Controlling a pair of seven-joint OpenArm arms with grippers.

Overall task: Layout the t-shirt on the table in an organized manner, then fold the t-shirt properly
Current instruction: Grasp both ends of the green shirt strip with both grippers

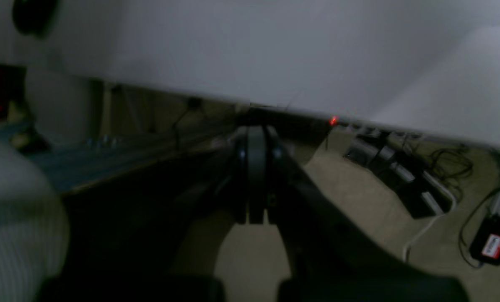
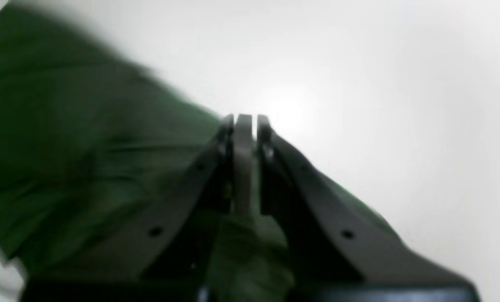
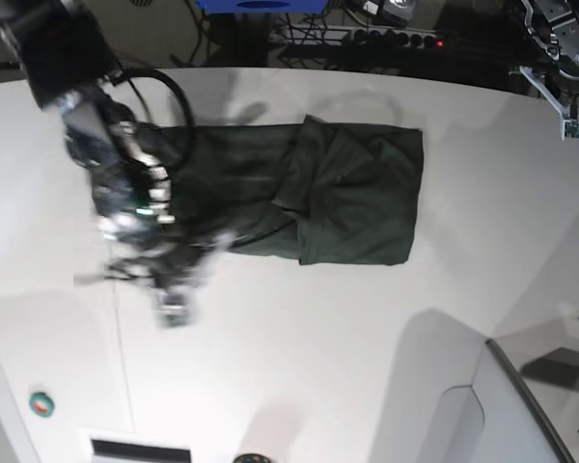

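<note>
Green wrinkly t-shirt [image 3: 318,198], glossy table [image 3: 299,357]; both hands (right [image 2: 245,119], left [image 1: 256,130]) closed, empty.

No legible text (labels blurred)

The t-shirt [image 3: 318,198] lies on the far middle of the bench [image 3: 299,357]. The right tool [image 3: 174,307] sits over the bench just near of the shirt's left end. The left tool [image 3: 569,121] hangs over the bench's far right corner, well apart from the shirt.
</note>
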